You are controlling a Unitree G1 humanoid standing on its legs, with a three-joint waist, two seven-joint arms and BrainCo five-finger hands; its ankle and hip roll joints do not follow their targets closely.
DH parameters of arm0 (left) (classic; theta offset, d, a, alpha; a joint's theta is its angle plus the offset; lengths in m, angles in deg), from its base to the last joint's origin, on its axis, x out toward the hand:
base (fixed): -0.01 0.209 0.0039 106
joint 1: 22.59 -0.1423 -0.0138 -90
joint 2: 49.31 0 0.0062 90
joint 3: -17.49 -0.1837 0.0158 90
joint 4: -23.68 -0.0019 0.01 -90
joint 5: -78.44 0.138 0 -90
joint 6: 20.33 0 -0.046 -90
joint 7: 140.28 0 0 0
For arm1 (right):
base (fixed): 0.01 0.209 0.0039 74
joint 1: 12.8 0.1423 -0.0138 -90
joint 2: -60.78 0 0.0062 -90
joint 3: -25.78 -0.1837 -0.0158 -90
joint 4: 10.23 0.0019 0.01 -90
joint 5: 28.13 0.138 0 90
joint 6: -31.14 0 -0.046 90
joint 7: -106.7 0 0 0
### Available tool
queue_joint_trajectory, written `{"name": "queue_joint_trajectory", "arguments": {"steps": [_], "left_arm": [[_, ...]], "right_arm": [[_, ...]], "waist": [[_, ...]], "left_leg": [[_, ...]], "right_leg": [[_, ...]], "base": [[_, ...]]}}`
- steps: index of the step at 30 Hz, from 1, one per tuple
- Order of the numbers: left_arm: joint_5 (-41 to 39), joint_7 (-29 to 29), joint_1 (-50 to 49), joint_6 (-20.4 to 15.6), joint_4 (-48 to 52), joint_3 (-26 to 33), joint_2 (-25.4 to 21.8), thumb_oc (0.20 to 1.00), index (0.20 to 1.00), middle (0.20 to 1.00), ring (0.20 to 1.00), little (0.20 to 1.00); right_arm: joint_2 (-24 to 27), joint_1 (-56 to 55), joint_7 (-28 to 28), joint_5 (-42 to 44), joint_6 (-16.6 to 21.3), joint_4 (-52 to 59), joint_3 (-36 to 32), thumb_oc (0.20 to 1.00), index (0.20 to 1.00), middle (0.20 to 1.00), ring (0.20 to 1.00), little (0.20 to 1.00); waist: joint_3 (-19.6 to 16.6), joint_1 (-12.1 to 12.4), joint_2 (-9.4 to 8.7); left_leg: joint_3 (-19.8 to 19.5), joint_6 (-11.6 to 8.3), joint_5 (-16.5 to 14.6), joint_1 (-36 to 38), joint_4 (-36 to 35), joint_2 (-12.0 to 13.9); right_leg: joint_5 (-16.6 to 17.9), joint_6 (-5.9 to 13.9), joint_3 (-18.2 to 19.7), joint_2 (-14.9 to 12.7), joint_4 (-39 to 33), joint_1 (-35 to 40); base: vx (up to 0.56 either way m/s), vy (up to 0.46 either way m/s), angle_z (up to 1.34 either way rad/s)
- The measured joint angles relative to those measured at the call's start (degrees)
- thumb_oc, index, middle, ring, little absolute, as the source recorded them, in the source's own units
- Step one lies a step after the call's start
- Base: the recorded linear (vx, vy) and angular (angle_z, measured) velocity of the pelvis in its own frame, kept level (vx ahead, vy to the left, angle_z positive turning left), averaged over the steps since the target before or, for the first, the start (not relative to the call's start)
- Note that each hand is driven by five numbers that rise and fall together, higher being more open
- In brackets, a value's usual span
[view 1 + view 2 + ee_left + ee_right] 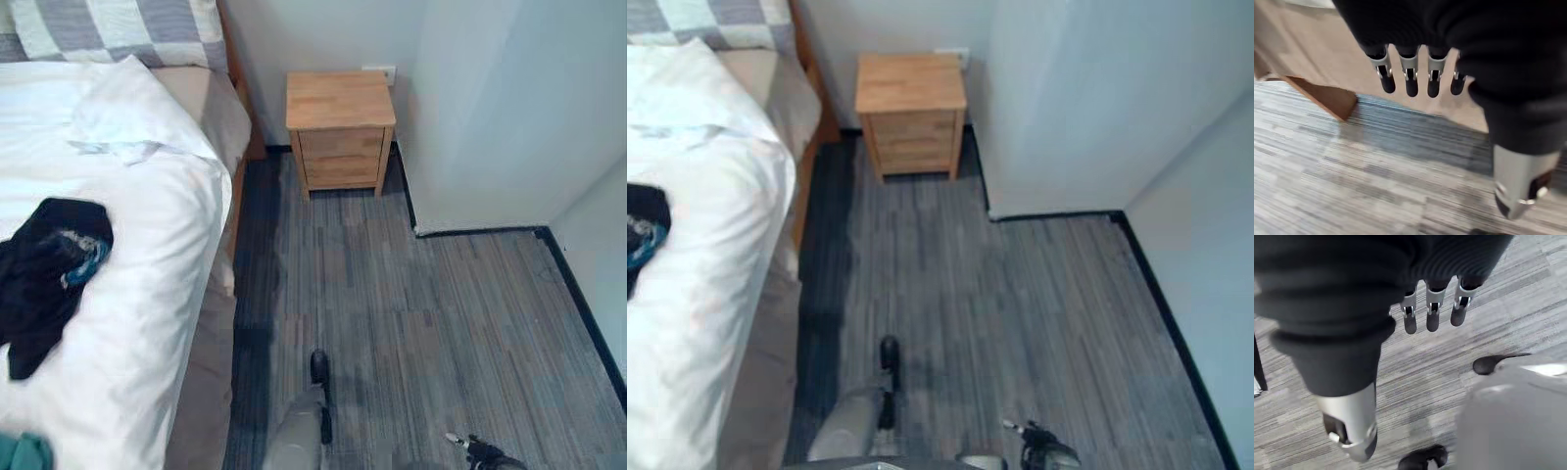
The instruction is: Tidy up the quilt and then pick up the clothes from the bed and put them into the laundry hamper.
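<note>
- No hamper or other open container is before me; the one thing with storage is the wooden nightstand (340, 135) in the corner by the wall, its drawer fronts closed and its top bare.
- The bed (211, 372) lies to my left, covered by the white quilt (147, 294), which is rumpled and bunched up near the checked pillow (118, 29).
- The dark clothes (44, 269) lie in a heap on the quilt, toward its left side, with a blue patch showing among the folds.
- A bit of green cloth (22, 453) sits at the near corner of the quilt.
- My left hand (1410, 81) hangs over the grey striped floor (441, 323) beside the bed base, fingers straight, side by side, thumb apart, holding nothing.
- My right hand (1432, 313) hangs low over the floor too, fingers straight and relaxed, thumb off to the side, holding nothing.
</note>
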Motion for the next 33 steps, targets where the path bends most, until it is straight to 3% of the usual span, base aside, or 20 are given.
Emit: {"name": "queue_joint_trajectory", "arguments": {"steps": [2, 3, 5, 7, 8, 9, 11, 15, 17, 19, 20, 21, 22, 23, 24, 25, 26, 28, 32, 33], "left_arm": [[0.0, 0.0, -0.1, -1.0, 0.3, -1.5, -0.8, 1.000, 1.000, 1.000, 1.000, 1.000], [-0.1, 0.0, 0.1, -1.5, 0.3, -2.1, -1.1, 1.000, 1.000, 1.000, 1.000, 1.000], [-0.1, 0.1, 2.4, -2.1, 0.9, -3.8, -1.3, 1.000, 1.000, 1.000, 1.000, 1.000], [-0.3, 0.6, 5.0, -2.1, 1.3, -4.2, -1.1, 1.000, 1.000, 1.000, 1.000, 1.000], [-0.4, 0.6, 5.9, -2.1, 0.7, -4.2, -1.0, 1.000, 1.000, 1.000, 1.000, 1.000], [-0.5, 0.6, 6.4, -2.2, -0.1, -3.2, -1.3, 1.000, 1.000, 1.000, 1.000, 1.000], [-0.5, 0.6, 5.8, -2.5, -0.6, -3.2, -1.1, 1.000, 1.000, 1.000, 1.000, 1.000], [-0.1, 0.7, -0.3, -2.0, 0.3, -3.5, -0.5, 1.000, 1.000, 1.000, 1.000, 1.000], [0.0, 0.6, -2.7, -1.7, -0.2, -3.3, 0.5, 1.000, 1.000, 1.000, 1.000, 1.000], [0.1, 0.6, -2.9, -1.6, -1.2, -3.0, 1.3, 1.000, 1.000, 1.000, 1.000, 1.000], [0.5, 0.5, -3.0, -1.8, -1.2, -2.9, 1.6, 1.000, 1.000, 1.000, 1.000, 1.000], [1.8, 0.5, -2.8, -2.0, -0.8, -2.0, 2.6, 1.000, 1.000, 1.000, 1.000, 1.000], [2.2, 0.5, -2.7, -2.1, -0.4, -2.1, 2.2, 1.000, 1.000, 1.000, 1.000, 1.000], [2.2, 0.5, -2.8, -2.0, 0.5, -2.2, 1.8, 1.000, 1.000, 1.000, 1.000, 1.000], [2.2, 0.5, -2.8, -2.0, 1.4, -3.2, 1.5, 1.000, 1.000, 1.000, 1.000, 1.000], [2.2, 0.7, -2.8, -1.8, 2.5, -4.4, 1.5, 1.000, 1.000, 1.000, 1.000, 1.000], [2.1, 0.7, -2.8, -1.7, 2.7, -4.5, 1.5, 1.000, 1.000, 1.000, 1.000, 1.000], [1.9, 1.1, -1.2, -0.9, 2.6, -6.3, 1.3, 1.000, 1.000, 1.000, 1.000, 1.000], [1.1, 0.9, -0.4, -0.9, 1.6, -7.1, 1.8, 1.000, 1.000, 1.000, 1.000, 1.000], [1.0, 0.8, -1.0, -0.9, 0.7, -5.7, 2.0, 1.000, 1.000, 1.000, 1.000, 1.000]], "right_arm": [[-0.7, -2.3, -0.3, 0.1, 0.4, 1.4, 0.0, 1.000, 1.000, 1.000, 1.000, 1.000], [-0.6, -2.2, -0.7, 0.2, 0.8, 2.2, 0.2, 1.000, 1.000, 1.000, 1.000, 1.000], [1.2, -1.7, -1.5, 0.5, 1.0, 3.5, 1.1, 1.000, 1.000, 1.000, 1.000, 1.000], [2.6, -0.7, -1.9, 2.3, 1.2, 4.0, 2.5, 1.000, 1.000, 1.000, 1.000, 1.000], [2.8, 0.2, -2.1, 3.1, 1.2, 4.0, 2.5, 1.000, 1.000, 1.000, 1.000, 1.000], [2.9, 0.4, -2.6, 3.9, 1.0, 5.1, 2.5, 1.000, 1.000, 1.000, 1.000, 1.000], [2.2, -0.5, -3.2, 5.0, 0.8, 4.9, 2.3, 1.000, 1.000, 1.000, 1.000, 1.000], [0.4, -2.7, -3.7, 4.9, 0.5, 3.8, 0.1, 1.000, 1.000, 1.000, 1.000, 1.000], [1.0, -2.7, -3.7, 4.0, -0.4, 3.5, -0.4, 1.000, 1.000, 1.000, 1.000, 1.000], [1.4, -1.4, -3.5, 0.7, -0.5, 3.0, -0.9, 1.000, 1.000, 1.000, 1.000, 1.000], [1.7, -1.5, -3.5, -0.2, -0.5, 3.1, -0.9, 1.000, 1.000, 1.000, 1.000, 1.000], [2.8, -0.8, -3.3, -2.4, -0.7, 3.7, 0.5, 1.000, 1.000, 1.000, 1.000, 1.000], [2.9, -0.4, -3.3, -2.5, -0.6, 4.0, 0.7, 1.000, 1.000, 1.000, 1.000, 1.000], [3.7, 0.8, -3.3, -2.9, -0.4, 4.2, 0.7, 1.000, 1.000, 1.000, 1.000, 1.000], [4.2, 1.3, -3.1, -3.0, -0.3, 5.6, 0.6, 1.000, 1.000, 1.000, 1.000, 1.000], [5.3, 1.7, -3.0, -3.5, 0.0, 7.0, 0.4, 1.000, 1.000, 1.000, 1.000, 1.000], [5.3, 1.9, -3.0, -3.5, 0.0, 7.3, 0.4, 1.000, 1.000, 1.000, 1.000, 1.000], [5.3, 2.1, -2.2, -3.2, 1.3, 8.9, 3.0, 1.000, 1.000, 1.000, 1.000, 1.000], [4.5, 2.0, -2.0, -1.1, 2.4, 7.8, 5.0, 1.000, 1.000, 1.000, 1.000, 1.000], [4.7, 1.3, -2.1, -1.1, 2.6, 8.0, 5.2, 1.000, 1.000, 1.000, 1.000, 1.000]], "waist": [[-1.5, -0.5, -1.51], [-1.5, -1.6, -1.47], [-1.2, -1.9, 1.56], [-0.8, -3.2, 2.76], [-0.4, -4.0, 3.25], [-0.2, -5.4, 3.07], [0.3, -7.1, 1.66], [-0.5, -8.4, 1.23], [-1.2, -9.2, 2.86], [-1.1, -9.7, 3.29], [-1.2, -9.6, 3.22], [-1.2, -8.8, 2.37], [-1.8, -8.0, 2.23], [-2.0, -6.6, 1.84], [-2.1, -5.9, 1.29], [-1.9, -4.6, 1.46], [-1.9, -4.6, 1.57], [-1.8, -4.1, 2.62], [-1.7, -3.0, 3.16], [-1.9, -3.5, 3.26]], "left_leg": [[1.2, 1.47, -3.3, 3.3, -0.5, -3.0], [0.6, 2.90, -3.8, 4.6, -1.2, -3.9], [-0.8, 3.50, -3.6, 8.5, -4.7, -3.3], [-2.7, 2.48, -5.8, 10.0, -5.7, -2.9], [-3.4, 2.28, -6.5, 10.4, -5.6, -2.5], [-4.7, 1.42, -7.1, 12.3, -6.3, -3.5], [-6.9, 1.97, -10.1, 15.2, -6.0, -6.1], [-10.6, 3.33, -19.8, 20.1, -0.4, -5.9], [-11.0, 0.58, -21.6, 22.3, 1.3, -3.0], [-7.4, -4.16, -20.0, 21.1, 10.1, -0.7], [-6.5, -5.94, -18.8, 20.2, 14.1, 0.0], [-4.3, -9.83, -14.2, 13.9, 27.7, 1.9], [-2.6, -10.27, -12.3, 10.4, 33.6, 3.4], [0.4, -9.53, -13.6, 7.6, 34.8, 4.8], [2.4, -8.94, -14.7, 5.5, 29.3, 5.1], [1.4, -8.89, -14.1, 4.8, 15.3, 3.7], [1.4, -8.48, -12.9, 4.5, 10.5, 3.4], [6.7, -8.58, -4.8, -0.9, -5.4, 4.5], [13.3, -6.10, -1.1, -4.8, -9.8, 6.7], [17.5, -4.83, -0.5, -4.1, -9.8, 6.9]], "right_leg": [[6.9, -0.17, -0.3, -5.3, 16.8, -8.3], [5.9, -0.13, -0.6, -6.7, 21.5, -10.8], [-1.0, -0.61, -3.6, -4.3, 11.9, -15.5], [-0.7, -0.66, -5.5, -0.5, -5.5, -20.0], [0.6, -0.21, -5.1, 1.6, -14.3, -20.8], [5.4, 2.34, -4.4, 3.2, -27.8, -22.8], [11.0, 3.56, -1.7, 1.8, -35.2, -25.3], [14.0, 2.59, 2.3, 2.1, -26.5, -29.0], [18.9, -0.45, 1.2, 3.7, -23.5, -28.3], [18.7, -4.09, -0.2, 4.3, -20.6, -25.3], [18.3, -4.55, -1.3, 4.5, -20.9, -23.6], [16.6, -6.24, -2.3, 4.9, -23.8, -19.6], [16.5, -6.49, -2.3, 5.1, -25.5, -18.4], [16.3, -6.74, -2.3, 4.9, -27.7, -16.2], [16.7, -6.96, -3.0, 4.7, -29.3, -14.3], [16.3, -7.45, -3.7, 4.6, -31.4, -11.3], [16.3, -7.46, -4.6, 4.6, -32.5, -9.8], [12.4, -6.01, -7.4, 6.4, -35.0, -6.1], [9.1, -4.05, -9.0, 8.0, -34.1, -1.1], [6.4, -2.95, -9.5, 7.6, -32.6, 0.6]], "base": [[0.47, 0.144, -0.22], [0.47, -0.038, 0.10], [0.50, -0.127, 0.12], [0.64, -0.248, 0.27], [0.81, -0.290, 0.61], [0.68, -0.215, 0.70], [0.74, -0.217, 0.81], [0.65, -0.207, 0.60], [0.58, -0.175, 0.55], [0.49, -0.183, 0.64], [0.42, -0.119, 0.47], [0.36, -0.047, 0.29], [0.37, 0.044, 0.17], [0.40, 0.079, 0.10], [0.59, 0.110, 0.18], [0.50, 0.083, 0.24], [0.54, 0.096, 0.33], [0.41, 0.154, 0.48], [0.33, 0.204, 0.10], [0.36, 0.115, 0.05]]}}
